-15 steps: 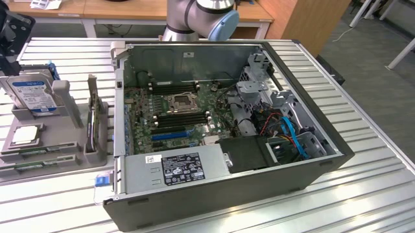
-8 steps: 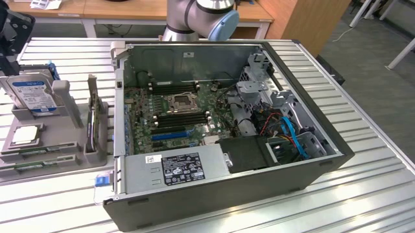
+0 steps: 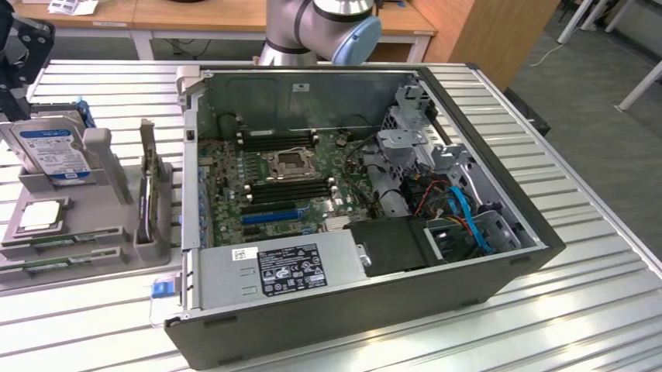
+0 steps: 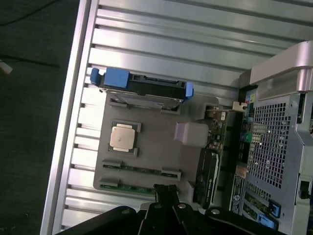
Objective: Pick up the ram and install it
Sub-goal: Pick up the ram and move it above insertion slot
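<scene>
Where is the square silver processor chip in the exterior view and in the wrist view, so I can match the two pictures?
Exterior view: the processor chip lies on the grey holder at the exterior view's left, outside the computer case, between the hard drive and the ram sticks.
Wrist view: the processor chip sits mid-holder, likewise between hard drive and ram sticks.
Shared landmark: the hard drive in its blue carrier.

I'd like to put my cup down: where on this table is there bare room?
The slatted table is bare on the exterior view's right of the open computer case. The exterior view's left is crowded: the grey parts holder, with its hard drive, stands close beside the case.
</scene>
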Tool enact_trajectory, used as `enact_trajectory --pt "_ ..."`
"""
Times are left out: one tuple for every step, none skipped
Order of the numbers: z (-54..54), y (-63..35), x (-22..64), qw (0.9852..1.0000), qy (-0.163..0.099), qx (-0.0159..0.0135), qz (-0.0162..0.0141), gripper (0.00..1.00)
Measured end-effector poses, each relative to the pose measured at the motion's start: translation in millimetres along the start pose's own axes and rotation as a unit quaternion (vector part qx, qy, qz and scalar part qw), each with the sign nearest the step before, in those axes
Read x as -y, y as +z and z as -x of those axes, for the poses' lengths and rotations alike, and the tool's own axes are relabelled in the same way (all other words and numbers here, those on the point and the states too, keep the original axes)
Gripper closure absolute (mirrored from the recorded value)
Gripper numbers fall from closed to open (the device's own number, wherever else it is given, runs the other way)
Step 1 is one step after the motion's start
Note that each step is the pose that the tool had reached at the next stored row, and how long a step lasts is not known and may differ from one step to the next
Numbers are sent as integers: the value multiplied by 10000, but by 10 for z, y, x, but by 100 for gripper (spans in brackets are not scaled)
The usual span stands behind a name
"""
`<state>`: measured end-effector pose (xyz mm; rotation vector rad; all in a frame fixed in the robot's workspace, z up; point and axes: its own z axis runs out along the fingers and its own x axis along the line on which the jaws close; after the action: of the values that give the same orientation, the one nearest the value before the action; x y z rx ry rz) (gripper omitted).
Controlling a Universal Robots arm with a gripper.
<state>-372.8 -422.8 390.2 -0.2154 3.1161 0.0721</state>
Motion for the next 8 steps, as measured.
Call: enact_trajectory --pt "0 0 0 10000 -53 -2 1 90" --pt "0 0 0 9999 -104 -5 2 90" --pt "0 0 0 9999 -156 -7 3 90" --pt "0 0 0 9998 -202 -9 4 90" --pt "0 0 0 9997 -245 -11 5 90" --pt "0 0 0 9996 -285 -13 6 90" --pt "0 0 0 9995 -324 -15 7 90" --pt "0 0 0 9993 -364 -16 7 90"
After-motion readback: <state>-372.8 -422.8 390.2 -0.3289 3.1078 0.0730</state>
